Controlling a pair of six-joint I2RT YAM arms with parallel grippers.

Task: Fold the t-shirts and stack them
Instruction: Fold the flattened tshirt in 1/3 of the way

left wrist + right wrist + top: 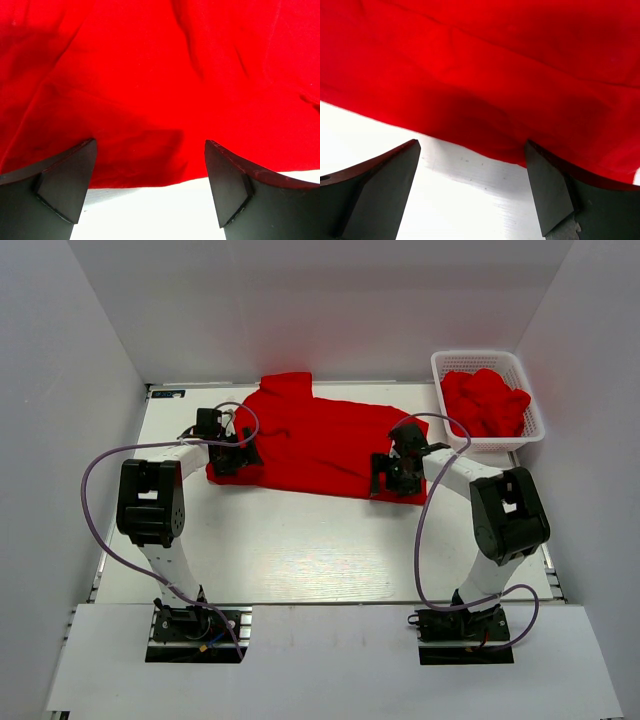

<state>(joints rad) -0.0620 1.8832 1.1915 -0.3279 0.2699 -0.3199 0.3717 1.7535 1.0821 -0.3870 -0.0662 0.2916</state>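
Note:
A bright red t-shirt (320,440) lies spread across the far half of the white table, with one sleeve poking out at the far left. My left gripper (232,462) is open at the shirt's near left edge; in the left wrist view the red cloth (160,85) fills the frame above the open fingers (70,180). My right gripper (385,480) is open at the shirt's near right edge; the right wrist view shows the hem (485,85) just beyond the open fingers (547,190). More red shirts (485,402) are bunched in the basket.
A white plastic lattice basket (440,365) stands at the far right corner of the table. White walls enclose the table on three sides. Bare white tabletop (320,540) lies between the shirt and the arm bases.

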